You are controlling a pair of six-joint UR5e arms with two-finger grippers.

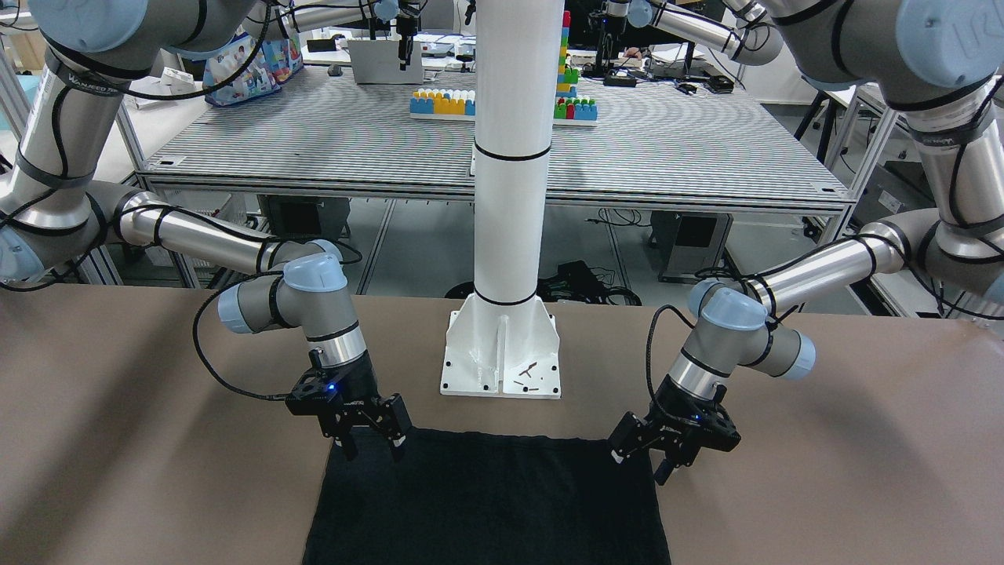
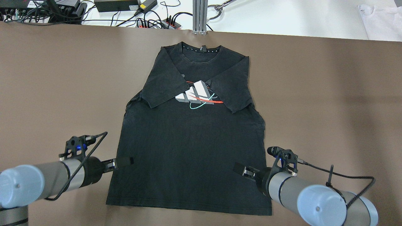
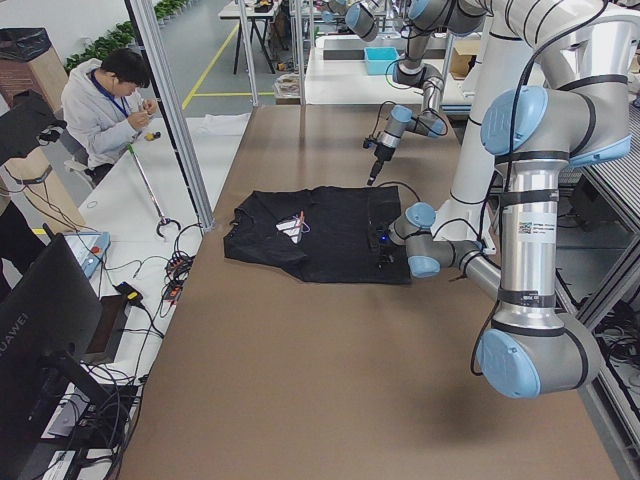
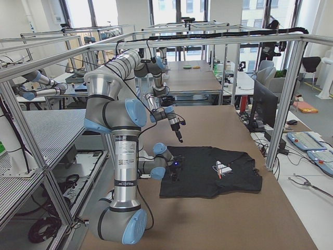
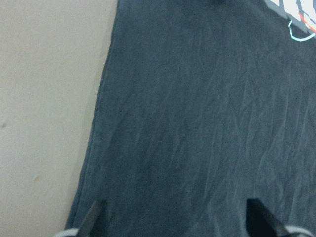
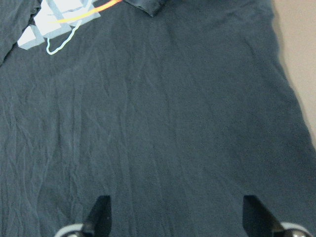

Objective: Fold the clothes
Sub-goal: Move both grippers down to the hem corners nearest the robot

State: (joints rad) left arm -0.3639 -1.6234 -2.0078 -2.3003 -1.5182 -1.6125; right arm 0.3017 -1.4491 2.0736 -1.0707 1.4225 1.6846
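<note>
- The clothes [image 2: 191,141], a black T-shirt, are lying flat and face-up in the middle of the brown desk [image 2: 314,110]. In the overhead view the collar [image 2: 202,53] is pointing to 12 o'clock and the hem [image 2: 188,207] is sitting at 6 o'clock, nearest the robot.
- The 10 o'clock sleeve [image 2: 163,84] and the 2 o'clock sleeve [image 2: 234,86] are lying folded in across the chest, partly covering the white print [image 2: 194,95]. That is narrowing the shirt to a near rectangle, so I am judging the sleeve step done and a lengthwise fold to be next.
- The left pincer [image 5: 176,222] is hanging over the shirt's 8 o'clock side, spread wide and holding nothing, with the shirt's side edge passing just beside one fingertip.
- The right pincer [image 6: 177,215] is mirroring it at the 4 o'clock side, likewise spread and holding nothing.
- Both are hovering, a little up from the hem corners. This is probably because lifting the two sides together would be keeping the hem straight on its way toward the collar.
- The fingertips are not touching the cloth; they are hanging well above it.
</note>
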